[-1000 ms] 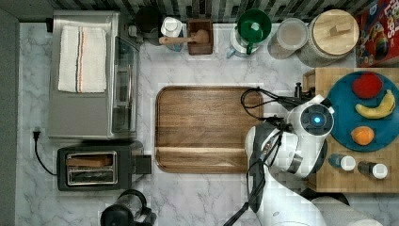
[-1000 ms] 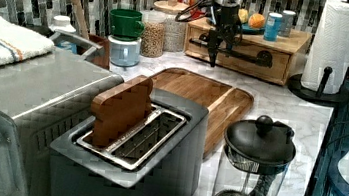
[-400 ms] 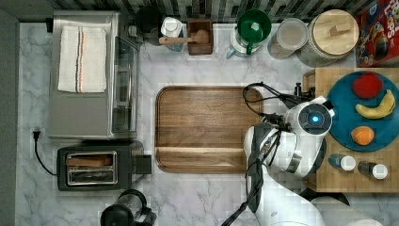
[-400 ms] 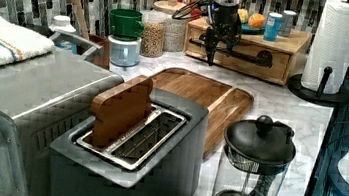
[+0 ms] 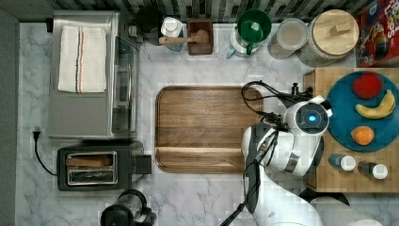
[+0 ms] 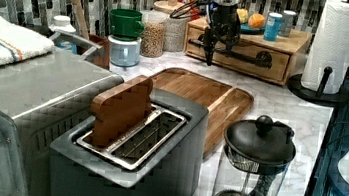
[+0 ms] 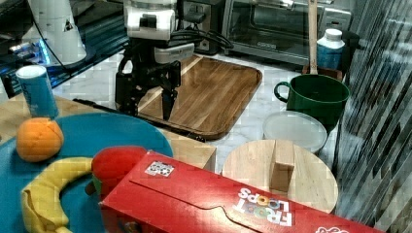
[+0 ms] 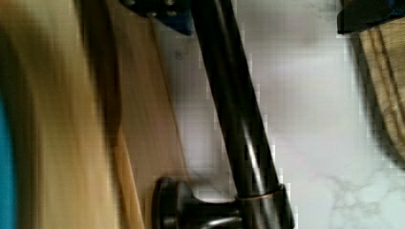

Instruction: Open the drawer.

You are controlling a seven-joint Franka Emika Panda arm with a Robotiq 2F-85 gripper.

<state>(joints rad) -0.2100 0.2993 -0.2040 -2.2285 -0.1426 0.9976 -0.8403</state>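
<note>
The whole thing sat on a white marble surface (image 5: 207, 66) with a striped tile backsplash behind it, pretty cluttered kitchen setup. The drawer (image 6: 248, 54) was in a light wooden box at the top view's right edge, and in the left view it looked closed, front panel flush with the box. Its black bar handle (image 8: 239, 124) ran across the front on round posts, standing a little off the wood. The hand (image 7: 145, 104) pointed straight down right in front of that panel, fingers (image 7: 167, 104) apart, and in the left view the tips hung around the handle's level; I couldn't tell if they touched the bar. On top of the box was a blue plate (image 5: 346, 136) with a banana (image 5: 376, 106), an orange (image 5: 362, 135) and something red (image 5: 367, 84), plus two small shakers beside it. A walnut tray (image 5: 202, 127) lay flat in the middle of the surface, just beside the arm. At the top view's left stood a toaster oven (image 5: 84, 108) with a folded towel (image 5: 81, 59) on it, and below it a toaster (image 5: 94, 167) with a wooden slice in one slot. A French press (image 6: 251, 178) stood near the toaster, and a paper towel roll (image 6: 332, 44) was at the left view's right of the drawer.
</note>
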